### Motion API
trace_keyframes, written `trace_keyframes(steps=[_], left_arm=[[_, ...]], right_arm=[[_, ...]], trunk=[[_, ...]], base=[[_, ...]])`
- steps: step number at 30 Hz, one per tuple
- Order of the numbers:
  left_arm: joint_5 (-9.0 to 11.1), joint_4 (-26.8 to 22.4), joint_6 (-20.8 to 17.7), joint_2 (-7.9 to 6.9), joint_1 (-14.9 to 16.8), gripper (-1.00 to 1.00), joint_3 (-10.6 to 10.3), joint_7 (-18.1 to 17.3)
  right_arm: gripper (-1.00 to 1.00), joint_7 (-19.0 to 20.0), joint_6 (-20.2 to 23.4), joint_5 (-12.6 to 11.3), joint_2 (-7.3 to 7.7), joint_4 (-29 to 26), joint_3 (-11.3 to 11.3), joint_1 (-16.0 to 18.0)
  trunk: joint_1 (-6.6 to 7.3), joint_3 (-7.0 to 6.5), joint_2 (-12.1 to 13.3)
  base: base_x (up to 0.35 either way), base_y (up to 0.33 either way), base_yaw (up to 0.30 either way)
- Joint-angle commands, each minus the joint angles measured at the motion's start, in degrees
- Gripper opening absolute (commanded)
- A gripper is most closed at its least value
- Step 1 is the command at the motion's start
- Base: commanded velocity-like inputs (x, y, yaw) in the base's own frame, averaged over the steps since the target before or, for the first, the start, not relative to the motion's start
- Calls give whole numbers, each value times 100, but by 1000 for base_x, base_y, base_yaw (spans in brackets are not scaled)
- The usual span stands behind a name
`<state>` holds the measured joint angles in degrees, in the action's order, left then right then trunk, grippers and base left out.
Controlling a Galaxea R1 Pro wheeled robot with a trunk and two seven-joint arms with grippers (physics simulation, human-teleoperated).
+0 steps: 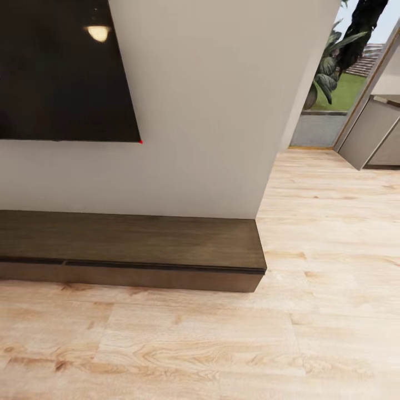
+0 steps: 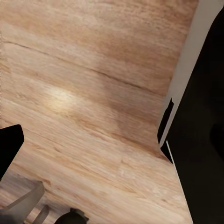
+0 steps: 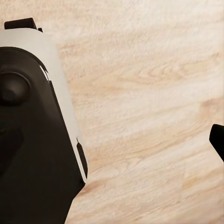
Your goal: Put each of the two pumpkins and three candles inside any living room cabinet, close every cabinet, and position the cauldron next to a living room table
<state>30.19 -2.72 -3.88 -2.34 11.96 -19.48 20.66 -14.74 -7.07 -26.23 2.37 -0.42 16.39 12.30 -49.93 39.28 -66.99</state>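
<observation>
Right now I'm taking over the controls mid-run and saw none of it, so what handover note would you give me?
Pincers: neither one's state can be read from these pictures; both wrist cameras look down at wood floor.
Things: the cabinet stands straight ahead against the wall, under the dark screen; its drawer fronts look shut and its top is bare.
Done: nothing confirmed from here.
Left: find both pumpkins, three candles and the cauldron, stow the small items, close up, then set the cauldron by the table.

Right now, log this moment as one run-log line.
phase: in transit | ahead: cabinet, fronts shut, top bare | above: TV | floor: wood | hands: state not readable
</observation>
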Motion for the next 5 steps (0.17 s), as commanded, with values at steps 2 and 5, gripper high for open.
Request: trace_keyframes(steps=[2, 5], left_arm=[[46, -18, -37, -4, -1, 100, -51, 28], [58, -18, -34, 6, -1, 100, -55, 26]], right_arm=[[100, -12, -14, -58, 0, -2, 48, 1], [100, -12, -12, -58, 0, -2, 48, 1]], trunk=[[0, 4, -2], [0, 4, -2]], base=[[0, 0, 0], [0, 0, 0]])
